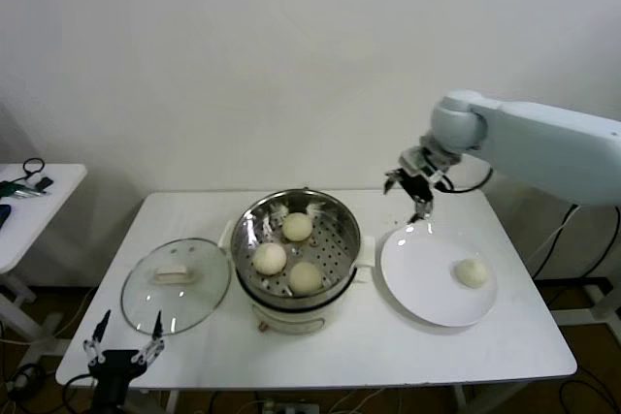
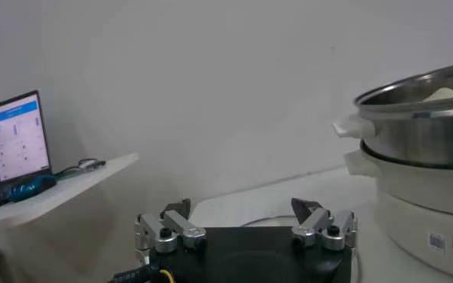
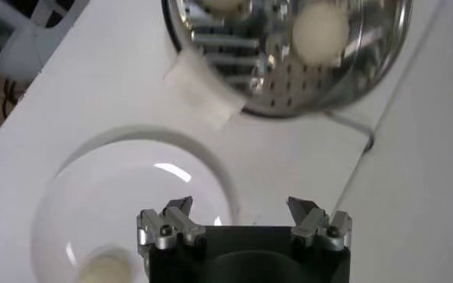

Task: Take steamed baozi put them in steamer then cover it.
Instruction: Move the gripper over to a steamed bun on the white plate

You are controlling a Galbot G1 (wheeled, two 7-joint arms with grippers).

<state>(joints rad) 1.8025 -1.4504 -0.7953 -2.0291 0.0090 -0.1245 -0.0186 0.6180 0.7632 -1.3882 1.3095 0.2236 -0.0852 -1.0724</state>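
The steamer (image 1: pixel 254 223) stands mid-table with three steamed baozi (image 1: pixel 297 226) on its perforated tray. A fourth baozi (image 1: pixel 472 272) lies on the white plate (image 1: pixel 422 273) to the steamer's right. The glass cover (image 1: pixel 176 283) rests flat on the table to the steamer's left. My right gripper (image 1: pixel 415 184) hovers open and empty above the plate's far edge. Its wrist view shows the gripper (image 3: pixel 241 206) over the plate (image 3: pixel 134 192), with the baozi (image 3: pixel 103 269) and the steamer (image 3: pixel 264 84) in sight. My left gripper (image 1: pixel 123 336) (image 2: pixel 245 209) waits open at the table's front left corner, near the cover.
A small side table (image 1: pixel 29 201) with cables stands at the far left, and a laptop (image 2: pixel 11 138) sits on it. The steamer's white side handle (image 2: pixel 353 124) juts toward the left gripper. The wall runs close behind the table.
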